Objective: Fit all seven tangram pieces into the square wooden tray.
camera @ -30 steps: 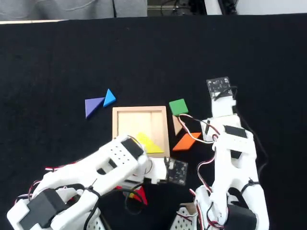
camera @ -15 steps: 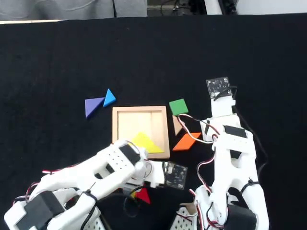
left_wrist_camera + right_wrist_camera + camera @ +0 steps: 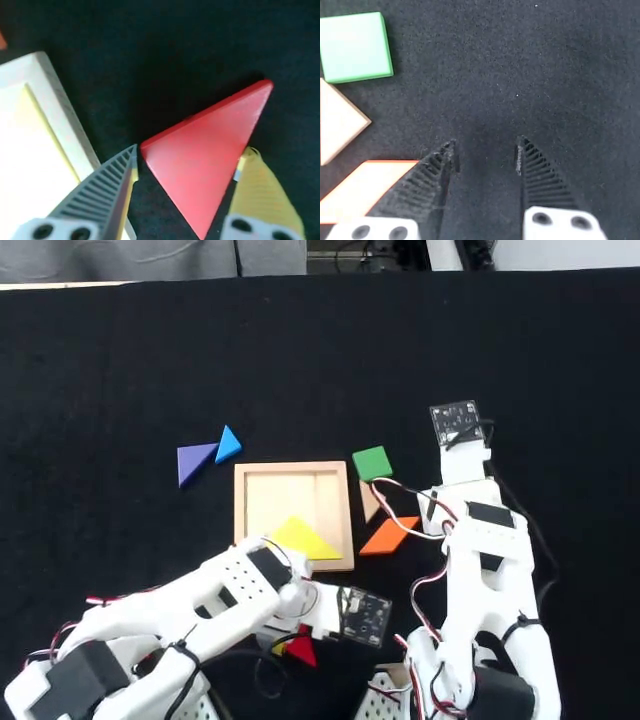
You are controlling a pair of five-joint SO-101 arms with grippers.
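handling. the red triangle (image 3: 205, 165) lies flat on the black counter (image 3: 320, 360), just on the near side of the wooden tray (image 3: 290, 467) and apart from its rim. it is judged to be a thin, stiff, light wooden block with smooth painted faces. it should not bend, but it may slide or pivot on the cloth if pushed at one corner only. take hold across two opposing edges near the middle of the piece, not at a tip.

the left gripper (image 3: 190, 155) stands over the piece with its fingers apart, one just beside the corner nearest the tray, the other at the slanted edge. the right gripper (image 3: 485, 147) hangs over bare counter with its fingers apart, holding nothing, to the right of the green square (image 3: 355, 47), the tan triangle (image 3: 340, 127) and the orange parallelogram (image 3: 365, 185).

the yellow triangle (image 3: 305, 538) lies inside the tray at its near side. the purple triangle (image 3: 194, 462) and the blue triangle (image 3: 229, 445) lie together to the far left of the tray.

limits of view. in the high view the left arm covers the tray's near left corner and part of the red triangle. in the left wrist view it cannot be told whether the fingers press the piece. one tip of the triangle runs to the picture's edge between them.
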